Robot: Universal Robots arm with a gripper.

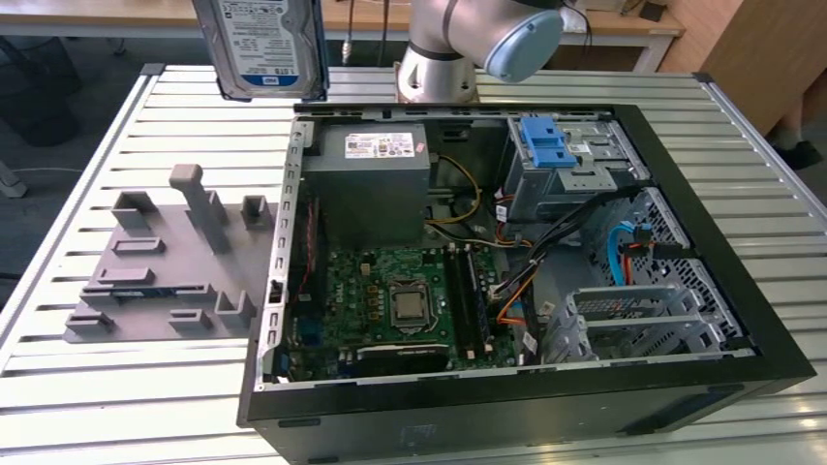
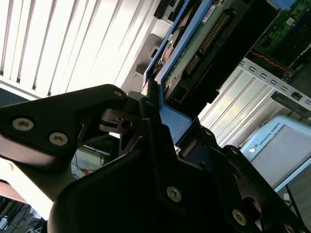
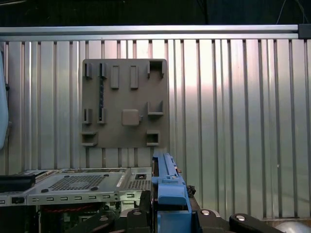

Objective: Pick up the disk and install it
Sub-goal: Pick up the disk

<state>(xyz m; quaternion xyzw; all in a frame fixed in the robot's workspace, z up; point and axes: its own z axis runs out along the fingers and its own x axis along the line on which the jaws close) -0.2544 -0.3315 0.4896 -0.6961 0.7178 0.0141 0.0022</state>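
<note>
Disk (image 1: 265, 48) held aloft, upper left of exterior view, gripper (image 2: 165, 119) clamped tight on its blue rail. Pickup done; not yet inside open computer case (image 1: 517, 392), install left.

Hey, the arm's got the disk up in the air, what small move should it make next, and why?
Probably carry it toward the exterior view's right. The gripper is shut on the disk, which hangs high at the exterior view's left, while the drive cage with its blue latch sits in the open computer case toward the right.
</note>
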